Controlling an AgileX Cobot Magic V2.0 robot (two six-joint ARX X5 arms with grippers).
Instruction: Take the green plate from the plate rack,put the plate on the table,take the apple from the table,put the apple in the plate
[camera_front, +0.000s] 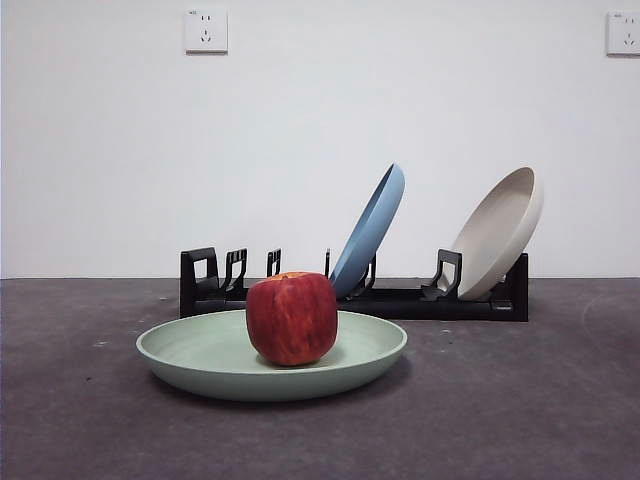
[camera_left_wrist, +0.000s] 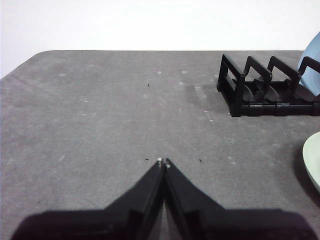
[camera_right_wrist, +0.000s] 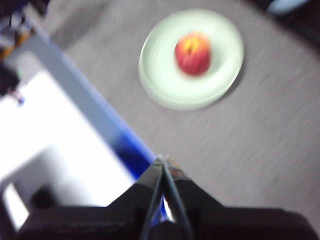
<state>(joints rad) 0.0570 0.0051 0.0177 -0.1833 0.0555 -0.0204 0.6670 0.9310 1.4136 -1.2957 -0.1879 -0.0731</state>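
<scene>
The green plate (camera_front: 200, 358) lies flat on the table (camera_front: 520, 400) in front of the plate rack (camera_front: 400, 298). The red apple (camera_front: 291, 317) sits in the plate, upright. The right wrist view, blurred, shows the apple (camera_right_wrist: 192, 53) in the plate (camera_right_wrist: 165, 80) from high above and well away. My right gripper (camera_right_wrist: 163, 159) is shut and empty, over the table's edge. My left gripper (camera_left_wrist: 163, 161) is shut and empty, low over bare table, apart from the rack's end (camera_left_wrist: 240, 90) and the plate's rim (camera_left_wrist: 312, 160). Neither gripper shows in the front view.
A blue plate (camera_front: 370, 232) and a cream-beige plate (camera_front: 500, 232) stand tilted in the rack. The table's edge with a blue strip (camera_right_wrist: 95, 115) and white floor beyond lies under my right gripper. A white wall stands behind the table.
</scene>
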